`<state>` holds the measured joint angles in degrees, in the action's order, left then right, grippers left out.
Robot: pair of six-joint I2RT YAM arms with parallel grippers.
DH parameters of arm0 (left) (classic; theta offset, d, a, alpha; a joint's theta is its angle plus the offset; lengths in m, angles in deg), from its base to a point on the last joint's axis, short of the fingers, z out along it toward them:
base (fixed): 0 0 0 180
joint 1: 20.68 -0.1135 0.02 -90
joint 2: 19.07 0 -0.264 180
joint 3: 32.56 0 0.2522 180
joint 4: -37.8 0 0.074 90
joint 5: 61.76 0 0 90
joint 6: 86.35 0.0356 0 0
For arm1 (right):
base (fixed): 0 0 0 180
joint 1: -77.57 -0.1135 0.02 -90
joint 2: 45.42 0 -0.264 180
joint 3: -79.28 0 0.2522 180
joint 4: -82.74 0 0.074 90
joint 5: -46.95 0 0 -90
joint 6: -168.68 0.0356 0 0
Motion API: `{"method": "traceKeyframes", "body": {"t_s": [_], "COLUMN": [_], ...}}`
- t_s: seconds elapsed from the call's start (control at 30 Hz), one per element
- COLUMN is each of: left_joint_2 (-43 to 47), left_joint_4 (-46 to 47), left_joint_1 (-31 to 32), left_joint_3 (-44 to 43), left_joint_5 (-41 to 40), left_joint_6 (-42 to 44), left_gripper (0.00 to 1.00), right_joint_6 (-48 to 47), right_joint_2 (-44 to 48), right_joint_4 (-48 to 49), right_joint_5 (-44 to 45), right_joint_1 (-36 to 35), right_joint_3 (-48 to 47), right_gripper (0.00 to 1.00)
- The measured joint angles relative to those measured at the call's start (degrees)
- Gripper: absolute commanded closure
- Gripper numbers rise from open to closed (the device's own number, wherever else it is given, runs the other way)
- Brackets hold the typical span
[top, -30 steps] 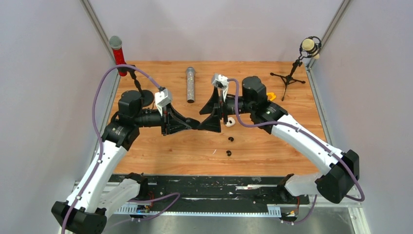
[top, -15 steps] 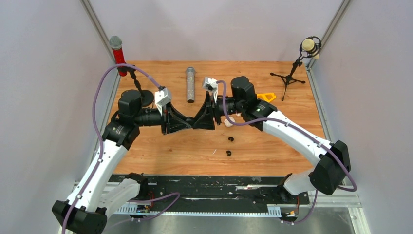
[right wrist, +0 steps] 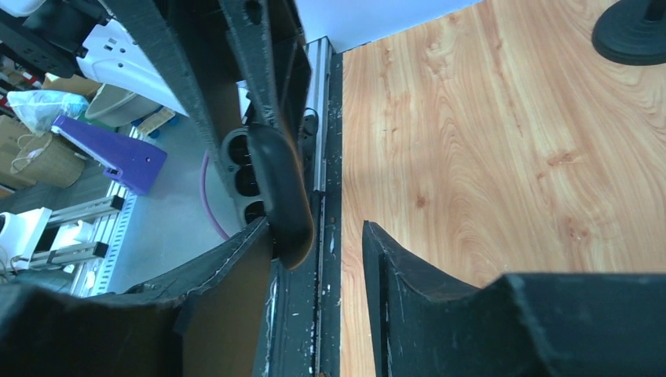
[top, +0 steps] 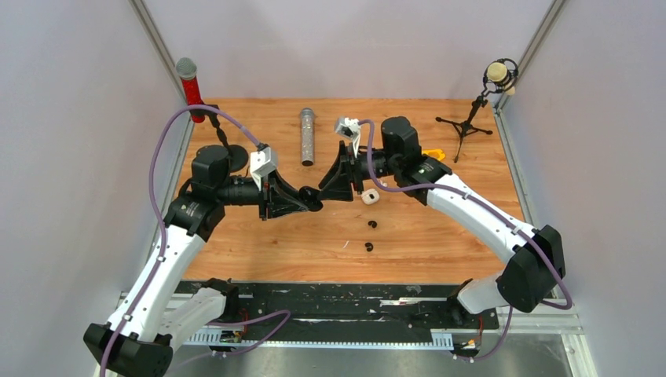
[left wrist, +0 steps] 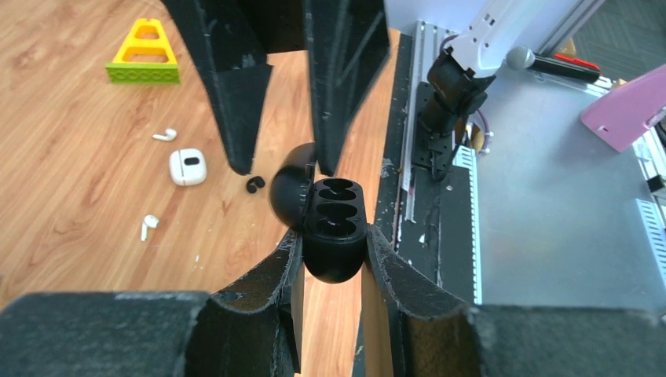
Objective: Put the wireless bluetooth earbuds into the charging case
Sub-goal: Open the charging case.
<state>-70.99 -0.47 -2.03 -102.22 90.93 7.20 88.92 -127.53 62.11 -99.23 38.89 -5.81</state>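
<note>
A black charging case (left wrist: 334, 236) with its lid (left wrist: 290, 188) swung open and its sockets empty sits in my left gripper (left wrist: 331, 234), which is shut on the case body. My right gripper (right wrist: 316, 228) meets it mid-table, its jaws apart and straddling the lid (right wrist: 281, 184). The lid rests against one finger (right wrist: 236, 259), with a gap to the other. On the wood lie two black earbuds (top: 372, 225) (top: 368, 247), two white stemmed earbuds (left wrist: 164, 135) (left wrist: 148, 226) and a white case (top: 370, 196).
A silver microphone (top: 306, 135) lies at the back centre. A red microphone (top: 188, 85) stands back left and a small tripod stand (top: 470, 119) back right. A yellow and green block (left wrist: 145, 53) sits behind the right arm. A black rail (top: 338, 302) runs along the near edge.
My right gripper came left to the held case and its jaws narrowed around the lid. The left gripper kept its hold and barely moved.
</note>
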Motion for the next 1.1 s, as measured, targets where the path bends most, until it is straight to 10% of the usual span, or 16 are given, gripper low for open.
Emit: {"method": "traceKeyframes", "body": {"t_s": [0.8, 0.9, 1.1], "left_joint_2": [-0.04, -0.04, -0.02], "left_joint_4": [2.62, 2.58, 3.19], "left_joint_1": [-0.02, -0.04, 0.00], "left_joint_3": [0.00, 0.00, 0.00], "left_joint_5": [-0.20, -0.37, -3.80], "left_joint_6": [-5.73, -5.79, -5.40], "left_gripper": [1.00, 0.55, 0.15], "right_joint_6": [1.88, 0.90, -0.83], "right_joint_2": [-1.44, -1.42, -1.40], "right_joint_4": [4.48, 4.28, 2.91], "right_joint_5": [-1.73, -1.40, 1.01], "right_joint_1": [0.04, 0.02, -0.20], "right_joint_3": [0.00, 0.00, 0.02], "right_gripper": [1.00, 1.00, 1.00]}}
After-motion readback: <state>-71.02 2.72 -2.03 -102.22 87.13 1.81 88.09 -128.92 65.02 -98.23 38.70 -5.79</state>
